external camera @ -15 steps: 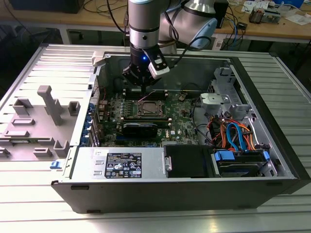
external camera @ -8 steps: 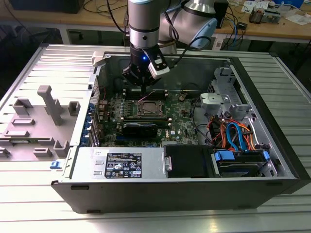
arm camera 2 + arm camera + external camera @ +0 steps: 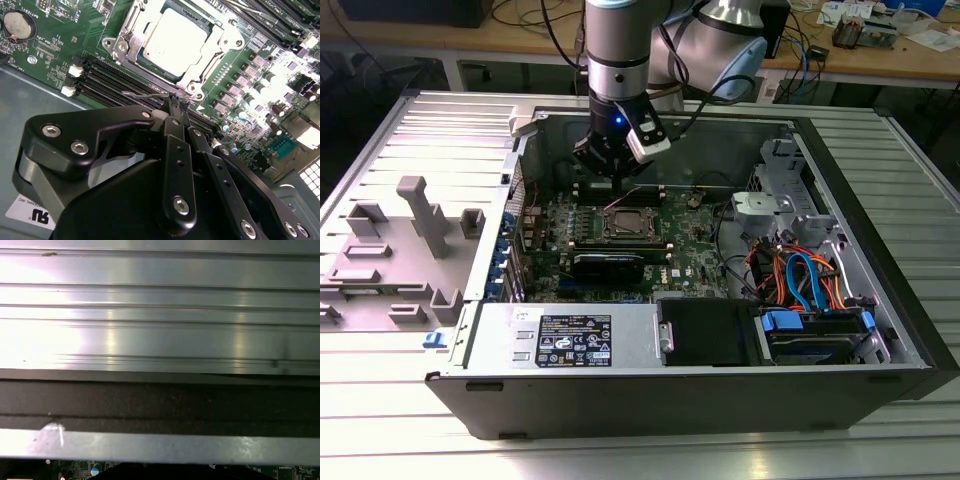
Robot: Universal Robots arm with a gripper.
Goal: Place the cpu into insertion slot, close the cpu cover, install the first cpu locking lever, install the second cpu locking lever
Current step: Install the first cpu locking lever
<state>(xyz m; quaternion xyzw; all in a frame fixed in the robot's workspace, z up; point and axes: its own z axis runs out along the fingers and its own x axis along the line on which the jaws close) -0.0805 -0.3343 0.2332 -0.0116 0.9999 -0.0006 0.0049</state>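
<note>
Black hand (image 3: 176, 102), fingers closed together on a thin wire lever (image 3: 150, 94), sits at centre frame just beside the square silver-topped cpu (image 3: 175, 42) under its silver frame cover (image 3: 220, 37).

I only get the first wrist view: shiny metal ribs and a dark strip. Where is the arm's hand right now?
Observer: In the exterior view the gripper hangs inside an open computer case, over the green motherboard.
Operator: Is the chip in?
Observer: Yes. In the second wrist view the cpu lies seated on the board, with the cpu cover down around it.
Operator: What is nearest the gripper?
Observer: A thin wire lever beside the cover, right at the gripper's tip.
</note>
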